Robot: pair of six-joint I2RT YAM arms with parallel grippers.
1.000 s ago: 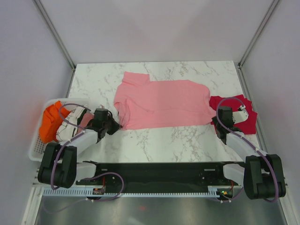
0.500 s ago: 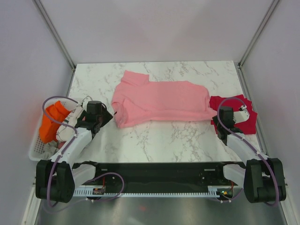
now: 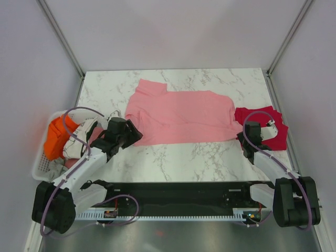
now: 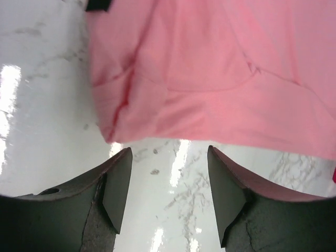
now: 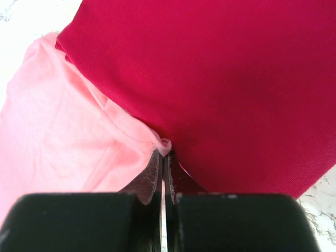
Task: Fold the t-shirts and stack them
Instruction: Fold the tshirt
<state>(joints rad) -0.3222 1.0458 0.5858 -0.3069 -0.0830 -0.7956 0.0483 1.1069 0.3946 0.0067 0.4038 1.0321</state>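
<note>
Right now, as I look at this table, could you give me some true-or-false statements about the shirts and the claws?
1. The pink shirt lies on the table. True.
2. The left claw grips the pink shirt. False: it is open and empty, just short of the shirt's edge.
3. The right claw is shut on a corner of the pink shirt. True.
4. The red shirt is in the basket. False: it lies on the table at the right, beside the pink shirt. The basket holds orange cloth and other pieces.
</note>
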